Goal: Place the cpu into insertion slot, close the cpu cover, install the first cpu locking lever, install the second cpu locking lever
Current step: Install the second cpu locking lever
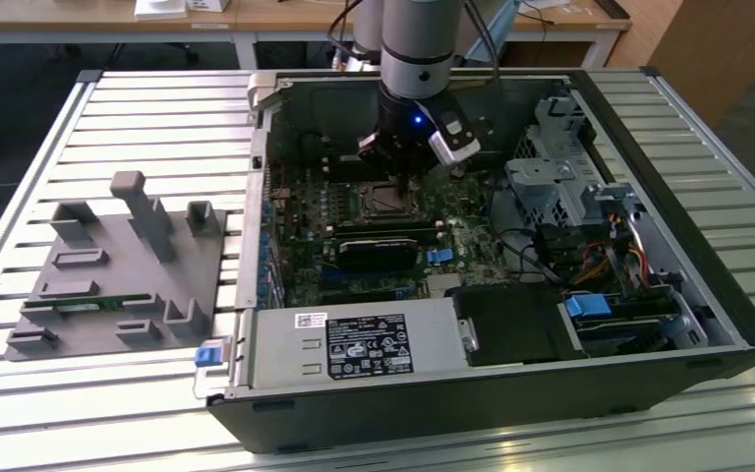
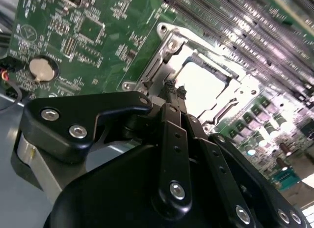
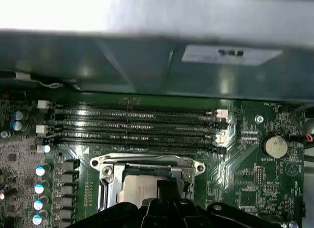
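- At the exterior view's left, on the slatted tabletop [image 1: 36,128], a grey fixture tray [image 1: 122,275] is sitting well apart from my work, and I am not reaching toward it.
- Moving rightward, the open computer case [image 1: 692,295] is lying on its side with the green motherboard [image 1: 306,211] facing up, and I am hanging over its upper middle.
- My hand [image 1: 411,157] is hovering just above the insertion slot [image 1: 384,200]; in the second wrist view my fingertips [image 2: 174,90] are pressed together with no gap and nothing between them, so I am holding nothing.
- The cpu [image 2: 206,88] is lying flat in the insertion slot, its pale metal top showing through the cut-out of the cpu cover [image 2: 169,41], which is lying down around it in both wrist views.
- I judge that placing and covering are done and that I am working on a locking lever; I cannot tell whether either lever is already latched.
- My closed tips are sitting at the frame's edge, near or touching it. The move in hand is calling for a steady push along that edge without sliding onto the chip or the memory slots [image 3: 137,125] beside it.
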`<move>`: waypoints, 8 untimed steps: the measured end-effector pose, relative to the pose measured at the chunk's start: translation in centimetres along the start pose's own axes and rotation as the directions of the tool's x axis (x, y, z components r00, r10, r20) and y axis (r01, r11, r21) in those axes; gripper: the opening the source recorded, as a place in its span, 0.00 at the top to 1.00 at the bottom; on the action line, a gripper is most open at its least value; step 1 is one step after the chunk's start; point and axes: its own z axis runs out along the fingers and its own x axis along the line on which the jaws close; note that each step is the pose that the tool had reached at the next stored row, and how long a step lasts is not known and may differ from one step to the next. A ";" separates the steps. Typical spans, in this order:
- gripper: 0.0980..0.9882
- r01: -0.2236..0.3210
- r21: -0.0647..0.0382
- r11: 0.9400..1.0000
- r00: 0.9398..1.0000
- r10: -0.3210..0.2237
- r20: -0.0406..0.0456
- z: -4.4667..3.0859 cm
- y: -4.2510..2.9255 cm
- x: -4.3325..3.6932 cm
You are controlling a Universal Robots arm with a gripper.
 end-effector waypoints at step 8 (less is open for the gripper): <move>0.99 0.000 0.000 1.000 1.000 0.000 0.000 -0.38 -0.66 0.01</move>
